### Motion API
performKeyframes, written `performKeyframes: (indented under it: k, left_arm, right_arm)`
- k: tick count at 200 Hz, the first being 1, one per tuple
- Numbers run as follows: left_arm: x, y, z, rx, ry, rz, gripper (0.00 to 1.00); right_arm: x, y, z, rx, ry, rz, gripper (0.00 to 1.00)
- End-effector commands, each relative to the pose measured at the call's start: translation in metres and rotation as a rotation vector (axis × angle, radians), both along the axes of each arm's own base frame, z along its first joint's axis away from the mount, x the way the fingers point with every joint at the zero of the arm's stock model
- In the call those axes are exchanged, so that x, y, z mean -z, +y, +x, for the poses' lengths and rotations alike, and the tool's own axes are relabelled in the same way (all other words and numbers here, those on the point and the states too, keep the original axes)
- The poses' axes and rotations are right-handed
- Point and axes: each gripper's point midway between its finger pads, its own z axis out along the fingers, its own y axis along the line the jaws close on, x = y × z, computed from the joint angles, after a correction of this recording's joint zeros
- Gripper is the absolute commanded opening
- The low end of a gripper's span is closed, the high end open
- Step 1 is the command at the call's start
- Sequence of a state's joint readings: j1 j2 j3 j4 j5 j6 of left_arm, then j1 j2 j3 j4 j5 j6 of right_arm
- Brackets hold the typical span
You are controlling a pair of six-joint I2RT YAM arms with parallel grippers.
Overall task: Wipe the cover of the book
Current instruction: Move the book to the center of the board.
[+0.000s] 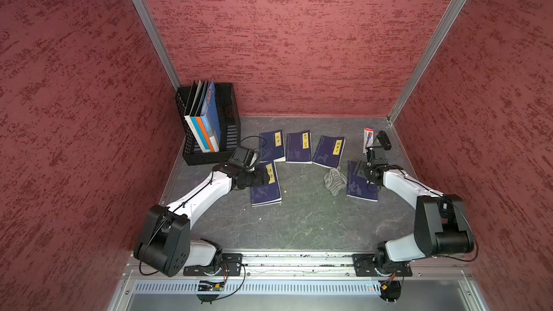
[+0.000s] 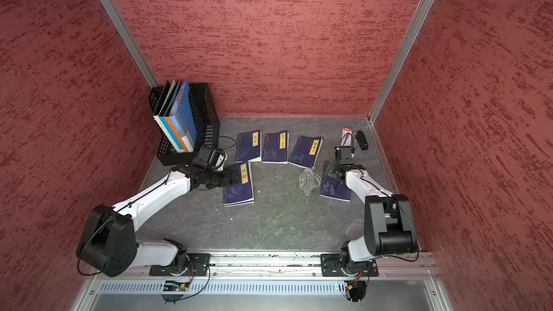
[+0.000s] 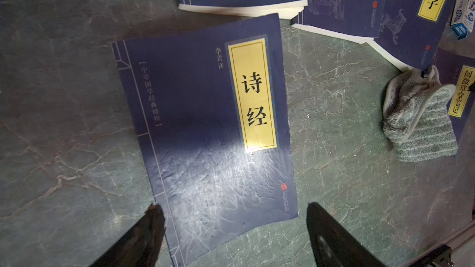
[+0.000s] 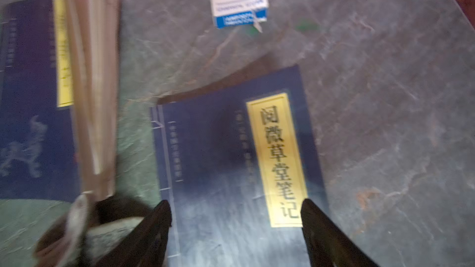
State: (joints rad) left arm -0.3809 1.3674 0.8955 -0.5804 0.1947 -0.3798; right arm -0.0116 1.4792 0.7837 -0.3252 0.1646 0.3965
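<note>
1. Far left, in the back corner, a black mesh file basket point(image 1: 230, 115) holds upright folders. The left arm's wrist hides its near right corner.
2. The left gripper point(image 3: 232, 205) hangs over the left book point(image 3: 205, 124), which lies flat on the table point(image 1: 299, 225). Its fingers are spread wide with nothing between them. In both top views the arm covers that book's upper left corner.
3. Behind it, three books point(image 1: 298, 148) lie in a row. The left wrist view cuts them off at the frame edge.
4. The cloth point(image 1: 335, 181) lies crumpled and loose on the table, against the left edge of the right book point(image 1: 359, 188). I cannot tell whether it overlaps the cover.
5. The right gripper point(image 4: 235, 201) hovers over the right book, jaws apart and empty. From above, the arm hides the book's yellow title strip, and the right wrist view is smeared with blur.
6. Far right at the back lie a pencil box point(image 1: 368, 137) and a small black object point(image 1: 384, 140) I cannot make out.
</note>
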Motion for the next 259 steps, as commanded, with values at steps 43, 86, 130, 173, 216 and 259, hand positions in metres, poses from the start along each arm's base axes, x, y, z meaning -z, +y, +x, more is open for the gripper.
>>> performKeyframes:
  k: [43,86,130,173,216,259]
  left_arm:
    - [-0.007,-0.012,0.01,0.06,-0.04,-0.03,0.88]
    - [-0.013,-0.014,0.016,0.074,-0.06,-0.036,0.88]
    - [-0.02,-0.008,0.027,0.074,-0.078,-0.037,0.88]
    - [-0.031,-0.004,0.033,0.078,-0.102,-0.045,0.88]
    - [-0.034,-0.001,0.033,0.081,-0.105,-0.042,0.88]
    - [-0.035,-0.003,0.035,0.081,-0.106,-0.047,0.88]
  right_arm:
    - [0.037,-0.024,-0.006,0.08,0.054,0.042,0.8]
    - [0.06,-0.008,-0.017,0.047,0.13,0.115,0.69]
    - [0.063,0.013,-0.032,0.004,0.174,0.101,0.64]
    - [0.071,0.032,-0.046,-0.047,0.249,0.037,0.57]
    - [0.08,0.056,-0.059,-0.114,0.3,0.0,0.57]
    - [0.086,0.079,-0.069,-0.206,0.359,-0.04,0.58]
